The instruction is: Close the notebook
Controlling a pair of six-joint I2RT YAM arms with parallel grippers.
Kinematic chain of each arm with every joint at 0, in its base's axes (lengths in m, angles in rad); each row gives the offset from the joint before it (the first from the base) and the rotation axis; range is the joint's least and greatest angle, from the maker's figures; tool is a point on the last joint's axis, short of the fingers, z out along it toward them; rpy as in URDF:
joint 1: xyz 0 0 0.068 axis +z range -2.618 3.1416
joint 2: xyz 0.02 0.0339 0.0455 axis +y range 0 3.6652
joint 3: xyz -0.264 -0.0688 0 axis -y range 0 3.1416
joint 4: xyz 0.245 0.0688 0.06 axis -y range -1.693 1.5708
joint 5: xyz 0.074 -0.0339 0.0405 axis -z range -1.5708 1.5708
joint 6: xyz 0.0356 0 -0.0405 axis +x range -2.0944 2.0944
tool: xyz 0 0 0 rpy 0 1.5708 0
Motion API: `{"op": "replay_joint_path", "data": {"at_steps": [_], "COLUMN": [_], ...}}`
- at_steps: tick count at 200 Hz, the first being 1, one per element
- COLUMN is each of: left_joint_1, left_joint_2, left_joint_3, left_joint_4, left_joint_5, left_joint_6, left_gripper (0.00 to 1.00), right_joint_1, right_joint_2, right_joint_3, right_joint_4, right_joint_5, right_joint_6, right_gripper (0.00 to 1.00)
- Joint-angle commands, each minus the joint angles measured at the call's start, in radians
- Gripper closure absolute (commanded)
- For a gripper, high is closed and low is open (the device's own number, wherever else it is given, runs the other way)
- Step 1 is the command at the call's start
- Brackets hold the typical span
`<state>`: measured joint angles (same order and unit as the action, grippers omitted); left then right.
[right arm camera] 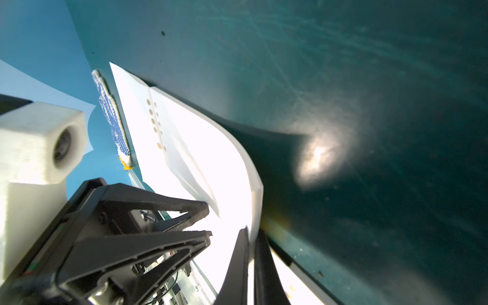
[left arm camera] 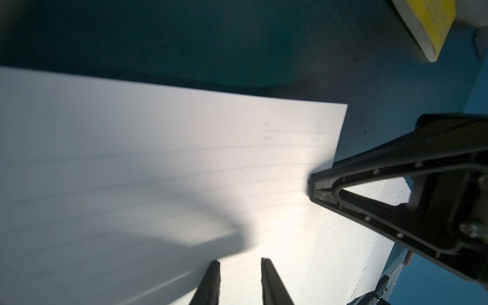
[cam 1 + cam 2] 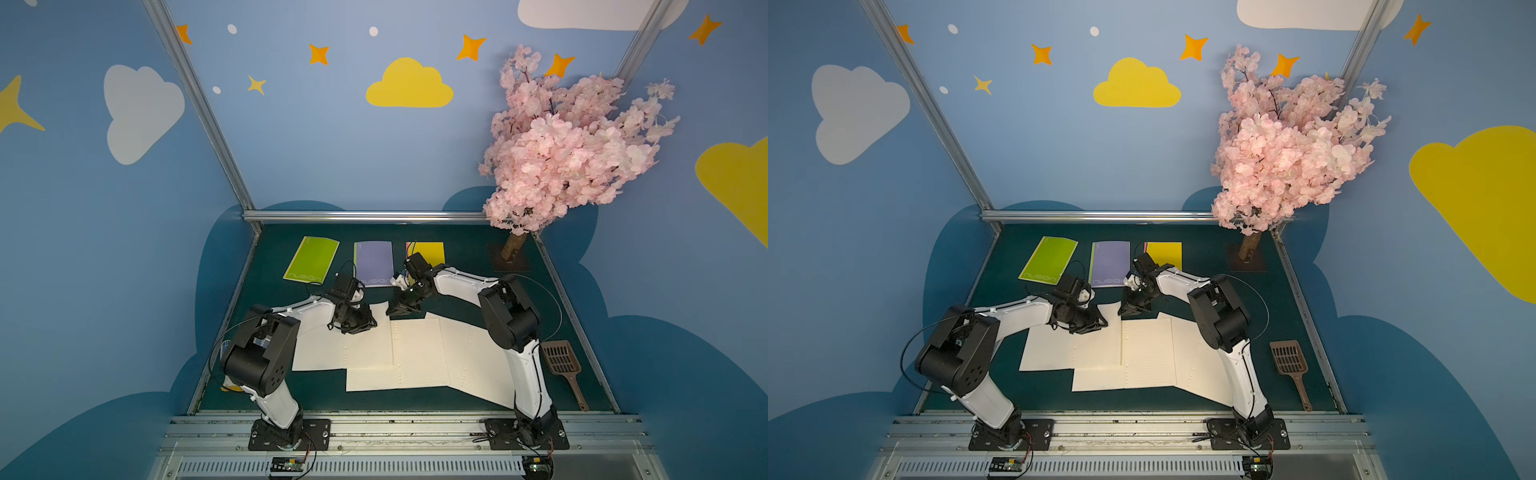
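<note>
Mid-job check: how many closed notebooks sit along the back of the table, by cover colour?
green notebook: 1
purple notebook: 1
yellow notebook: 1
Total: 3

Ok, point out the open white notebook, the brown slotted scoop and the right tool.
open white lined notebook [image 3: 415, 349]: in a top view, central page.
brown slotted plastic scoop [image 3: 560, 359]: in a top view, slotted head.
right tool [image 1: 253, 231]: right wrist view, between fingertips.
</note>
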<state>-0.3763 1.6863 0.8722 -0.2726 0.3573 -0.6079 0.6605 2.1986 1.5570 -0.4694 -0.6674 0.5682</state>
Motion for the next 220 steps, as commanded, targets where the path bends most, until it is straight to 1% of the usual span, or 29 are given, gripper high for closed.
{"op": "replay_joint_path", "data": {"at_steps": [1,45,90,143,197,220], "left_joint_1": [0.002,0.023,0.065,0.100,0.115,0.125], "left_joint_2": [-0.027,-0.096,-0.165,-0.203,-0.198,-0.202], "left_joint_3": [0.009,0.009,-0.001,-0.019,-0.032,-0.042], "left_joint_4": [-0.103,-0.121,-0.142,-0.153,-0.163,-0.163], "left_joint_5": [-0.058,-0.071,-0.081,-0.080,-0.096,-0.101], "left_joint_6": [0.026,0.031,0.037,0.046,0.049,0.047], "left_gripper": [0.69,0.67,0.66,0.66,0.66,0.64], "right_joint_1": [0.000,-0.021,-0.054,-0.096,-0.128,-0.141], "right_joint_2": [-0.067,-0.113,-0.162,-0.192,-0.208,-0.213], "right_joint_3": [-0.013,-0.023,-0.039,-0.045,-0.043,-0.045], "right_joint_4": [0.004,-0.018,-0.050,-0.099,-0.109,-0.107], "right_joint_5": [-0.030,-0.031,-0.038,-0.072,-0.156,-0.193], "right_joint_6": [-0.002,-0.011,-0.034,-0.071,-0.077,-0.072], "right_gripper": [1.00,1.00,1.00,1.00,1.00,1.00]}}
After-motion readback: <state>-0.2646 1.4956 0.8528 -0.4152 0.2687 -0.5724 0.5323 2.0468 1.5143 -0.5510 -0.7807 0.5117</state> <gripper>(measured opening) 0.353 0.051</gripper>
